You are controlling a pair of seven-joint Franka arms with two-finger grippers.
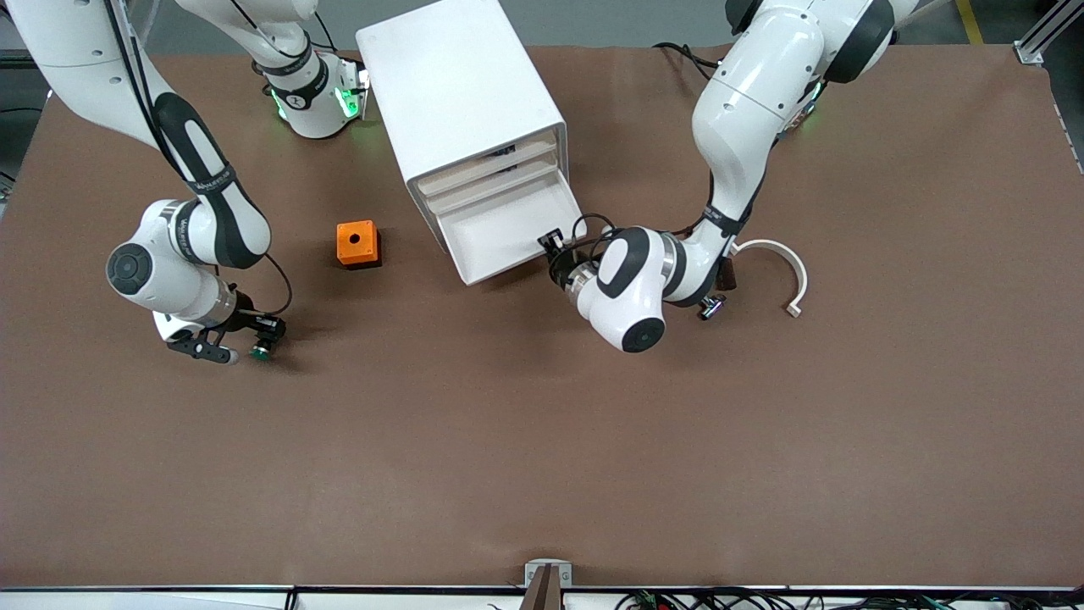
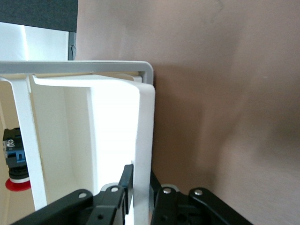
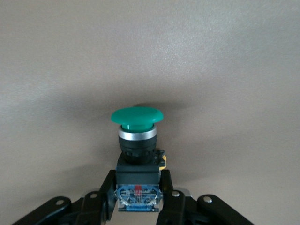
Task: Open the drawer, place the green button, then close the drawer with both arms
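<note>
The left end effector (image 2: 138, 197) is pinching the pulled-out drawer (image 1: 508, 233) by its front wall, holding it open to receive the part. The right end effector (image 3: 138, 199) is gripping the button (image 3: 137, 136) by its dark body, cap clear, low over the desk (image 1: 542, 440), well apart from the drawer.

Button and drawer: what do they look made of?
The button: glossy green cap, probably plastic, over a shiny ring that looks like metal; matte black body, likely plastic. The right gripper is shut on it. The drawer: smooth, opaque white plastic by its moulded, rounded edges; the left gripper pinches its front.
</note>
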